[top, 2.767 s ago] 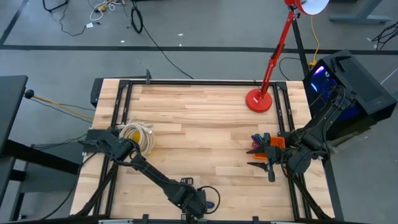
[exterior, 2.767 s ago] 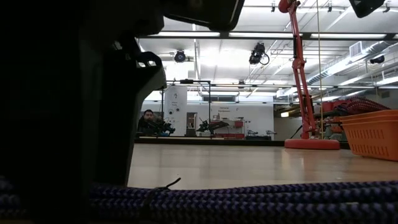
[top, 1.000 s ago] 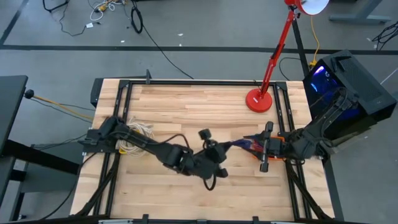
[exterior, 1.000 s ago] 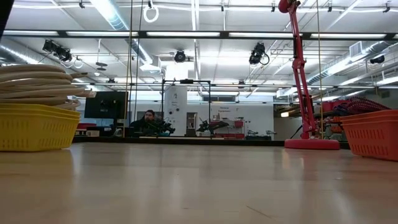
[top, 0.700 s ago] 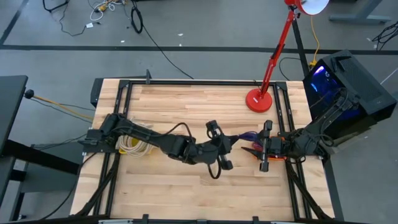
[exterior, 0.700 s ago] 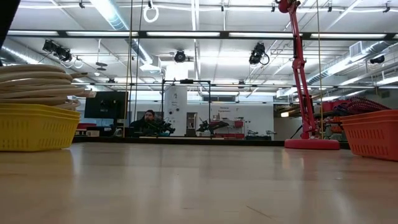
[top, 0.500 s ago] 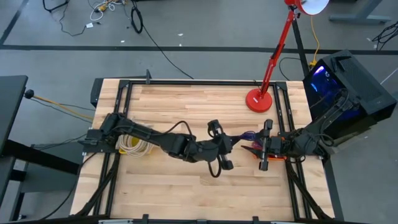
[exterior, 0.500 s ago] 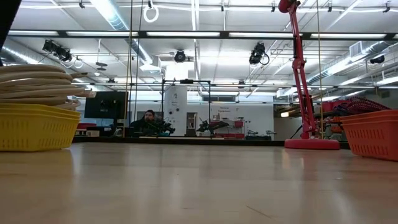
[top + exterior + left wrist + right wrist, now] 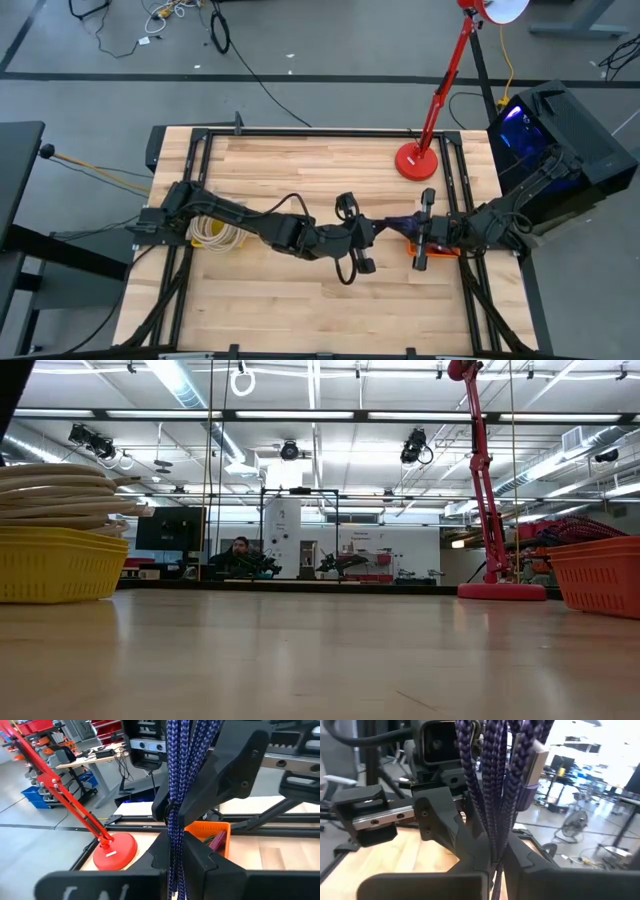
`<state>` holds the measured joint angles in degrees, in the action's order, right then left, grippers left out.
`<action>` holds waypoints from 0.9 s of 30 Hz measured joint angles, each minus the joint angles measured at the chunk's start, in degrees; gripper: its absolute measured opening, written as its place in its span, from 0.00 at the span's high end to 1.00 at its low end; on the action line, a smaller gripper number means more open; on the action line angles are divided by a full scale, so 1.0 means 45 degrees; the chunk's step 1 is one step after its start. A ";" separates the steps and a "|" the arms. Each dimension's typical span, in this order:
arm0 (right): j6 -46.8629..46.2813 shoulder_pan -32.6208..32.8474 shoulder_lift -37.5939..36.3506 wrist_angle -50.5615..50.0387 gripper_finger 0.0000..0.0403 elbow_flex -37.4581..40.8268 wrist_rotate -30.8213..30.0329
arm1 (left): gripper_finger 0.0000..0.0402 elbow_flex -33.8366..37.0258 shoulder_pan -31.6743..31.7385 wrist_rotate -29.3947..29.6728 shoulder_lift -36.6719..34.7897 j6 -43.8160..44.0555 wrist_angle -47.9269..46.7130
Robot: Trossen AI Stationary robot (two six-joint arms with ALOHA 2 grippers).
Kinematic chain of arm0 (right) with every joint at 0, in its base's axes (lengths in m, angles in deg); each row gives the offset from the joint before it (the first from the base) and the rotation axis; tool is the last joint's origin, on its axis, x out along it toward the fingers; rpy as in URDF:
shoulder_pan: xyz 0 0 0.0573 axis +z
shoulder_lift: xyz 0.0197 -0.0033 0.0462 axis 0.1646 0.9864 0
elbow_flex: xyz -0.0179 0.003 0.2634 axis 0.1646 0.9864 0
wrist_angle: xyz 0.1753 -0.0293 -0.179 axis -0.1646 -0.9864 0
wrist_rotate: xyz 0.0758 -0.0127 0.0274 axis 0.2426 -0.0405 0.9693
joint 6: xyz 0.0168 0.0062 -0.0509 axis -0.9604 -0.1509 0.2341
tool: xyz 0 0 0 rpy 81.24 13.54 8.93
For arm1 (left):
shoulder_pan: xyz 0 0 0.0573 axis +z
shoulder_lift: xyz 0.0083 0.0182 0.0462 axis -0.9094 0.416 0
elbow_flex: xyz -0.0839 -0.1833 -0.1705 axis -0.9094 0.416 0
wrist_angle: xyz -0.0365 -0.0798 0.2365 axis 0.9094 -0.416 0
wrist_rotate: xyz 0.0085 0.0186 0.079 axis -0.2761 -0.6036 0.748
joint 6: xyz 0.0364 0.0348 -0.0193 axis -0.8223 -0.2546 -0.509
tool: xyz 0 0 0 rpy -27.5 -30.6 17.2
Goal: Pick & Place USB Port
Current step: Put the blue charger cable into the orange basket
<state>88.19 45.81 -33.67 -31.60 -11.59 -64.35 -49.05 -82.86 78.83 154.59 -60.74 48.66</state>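
The USB cable [image 9: 392,224] is a coiled bundle of blue-purple braided strands, held in the air at the table's middle right between my two grippers. My left gripper [image 9: 373,232] reaches in from the left and is shut on the cable [image 9: 175,780]. My right gripper [image 9: 408,233] faces it from the right, also shut on the cable [image 9: 487,780]. A silver-tipped plug [image 9: 534,762] stands out of the bundle. The orange basket [image 9: 442,238] sits under my right gripper. My left gripper pinches several strands of the bundle [image 9: 173,862] between its two fingers, coming level from the table's left. The strands lie across the fingers, clear of the table. My right gripper pinches several strands [image 9: 495,852] between its two fingers, coming level from the table's right, close to the left gripper's hold. The bundle stays clear of the table.
A yellow basket [image 9: 205,232] with coiled white cables stands at the left edge [image 9: 60,560]. A red desk lamp's base [image 9: 417,161] sits at the far right. The orange basket [image 9: 600,575] holds other cables. Bare wood lies toward the near edge.
My left gripper has carried the cable a short way toward the table's right and far side, up to my right gripper. My right gripper has edged toward it and shut on the bundle, so both now hold it.
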 joint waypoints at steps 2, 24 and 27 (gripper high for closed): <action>-0.0014 -0.0010 0.0000 0.0018 0.96 0.0000 -0.0341 | 0.89 0.0000 0.0037 -0.0020 0.0000 0.0077 0.0004; -0.4445 0.0141 -0.2774 -0.6606 0.97 0.0000 -0.2758 | 0.57 -0.0029 -0.0270 0.3809 -0.0401 0.0170 -0.3450; -0.7326 0.0141 -0.3513 -0.9728 0.97 0.0000 -0.1816 | 0.57 -0.0034 -0.0348 0.4004 -0.0580 0.1015 -0.4698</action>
<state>55.22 46.44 -49.47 -75.37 -11.59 -72.53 -49.21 -84.42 96.84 151.97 -56.17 27.52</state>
